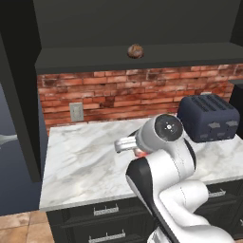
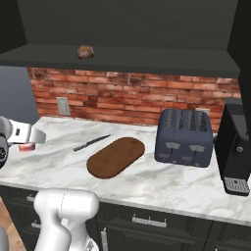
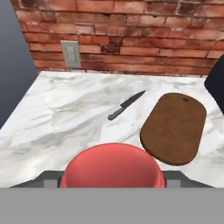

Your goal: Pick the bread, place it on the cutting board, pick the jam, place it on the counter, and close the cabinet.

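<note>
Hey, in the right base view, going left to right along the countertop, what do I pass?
Small red jam jar held at the claw → black-handled kitchen knife → dark-brown oval wooden cutting board → dark blue four-slot toaster → black coffee machine.

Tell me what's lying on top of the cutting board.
The cutting board has nothing on it; a knife lies beside it on the counter. The bread sits on the cabinet shelf.
</note>
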Tool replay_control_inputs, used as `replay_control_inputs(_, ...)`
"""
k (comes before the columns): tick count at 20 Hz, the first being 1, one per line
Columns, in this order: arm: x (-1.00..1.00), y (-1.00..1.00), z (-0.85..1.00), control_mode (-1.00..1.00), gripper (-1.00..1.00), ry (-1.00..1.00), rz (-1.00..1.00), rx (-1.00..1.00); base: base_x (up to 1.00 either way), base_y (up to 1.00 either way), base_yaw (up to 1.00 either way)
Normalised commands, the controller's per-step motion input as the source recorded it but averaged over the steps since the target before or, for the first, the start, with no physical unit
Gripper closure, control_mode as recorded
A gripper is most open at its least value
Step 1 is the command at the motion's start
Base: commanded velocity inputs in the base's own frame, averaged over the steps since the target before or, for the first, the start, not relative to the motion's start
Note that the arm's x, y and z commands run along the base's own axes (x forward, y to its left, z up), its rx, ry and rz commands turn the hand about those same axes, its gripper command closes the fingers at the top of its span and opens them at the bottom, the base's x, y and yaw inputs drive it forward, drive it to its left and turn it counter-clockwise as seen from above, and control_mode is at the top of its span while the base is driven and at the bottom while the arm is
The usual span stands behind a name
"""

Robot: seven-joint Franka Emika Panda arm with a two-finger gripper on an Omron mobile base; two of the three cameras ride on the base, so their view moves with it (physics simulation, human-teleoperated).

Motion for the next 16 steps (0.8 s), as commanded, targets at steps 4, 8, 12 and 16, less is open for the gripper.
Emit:
replay_control_inputs(4, 0.00, 0.27, -0.30, -1.00, 1.00, 0.00, 0.00, 0.00, 0.00, 0.00, 0.00)
replay_control_inputs(8, 0.00, 0.28, -0.36, -1.00, 1.00, 0.00, 0.00, 0.00, 0.00, 0.00, 0.00)
replay_control_inputs(12, 0.03, 0.14, -0.40, -1.00, 1.00, 0.00, 0.00, 0.00, 0.00, 0.00, 0.00)
replay_control_inputs(16, 0.12, 0.21, -0.38, -1.00, 1.00, 0.00, 0.00, 0.00, 0.00, 0.00, 0.00)
